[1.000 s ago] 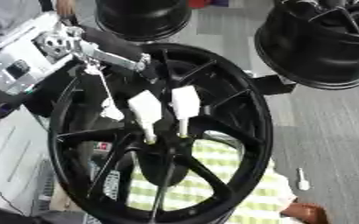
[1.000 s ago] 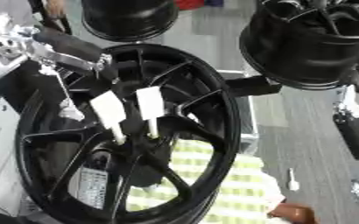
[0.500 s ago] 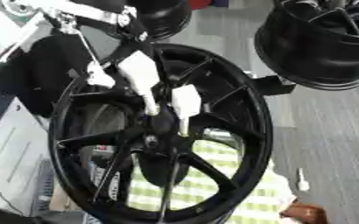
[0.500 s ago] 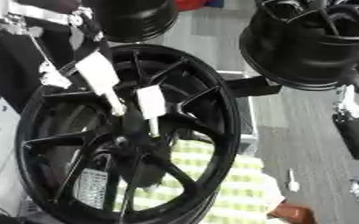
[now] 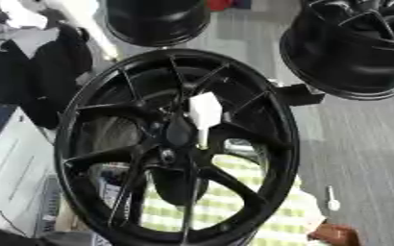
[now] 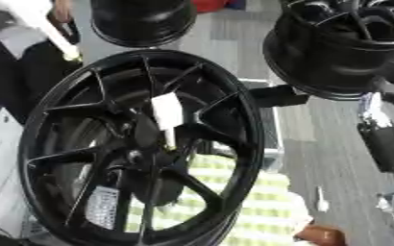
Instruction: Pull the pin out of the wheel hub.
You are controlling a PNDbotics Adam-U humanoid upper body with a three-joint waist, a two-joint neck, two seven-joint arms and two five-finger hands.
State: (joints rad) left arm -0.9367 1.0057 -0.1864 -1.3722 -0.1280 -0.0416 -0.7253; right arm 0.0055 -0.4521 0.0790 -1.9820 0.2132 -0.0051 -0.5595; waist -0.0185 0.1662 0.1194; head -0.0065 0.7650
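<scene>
- The big black wheel [image 5: 108,192] lies flat on the worktop, its open face turned toward the camera. A green checked cloth [image 5: 234,211] lies beneath it.
- Two more black wheels [image 5: 351,53] sit behind it, well apart from the work.
- The right arm [image 6: 384,144] hangs at the right edge, away from the wheel. Its fingers are too unclear to tell if they are spread or curled.
- The left hand [image 5: 19,12] carries a white pin pulled from the hub, a pale blur in the upper left corner, above and left of the rim.
- The hub [image 5: 171,137] sits where the spokes meet.
- Another pin [image 5: 204,111] is in the hub. Its white block-shaped head is uppermost and a thin stem runs down into the hub, so its long axis is near vertical in the view.
- This pin lies down and to the right of the left hand, which looks the nearer. A reach would probably take the head end.
</scene>
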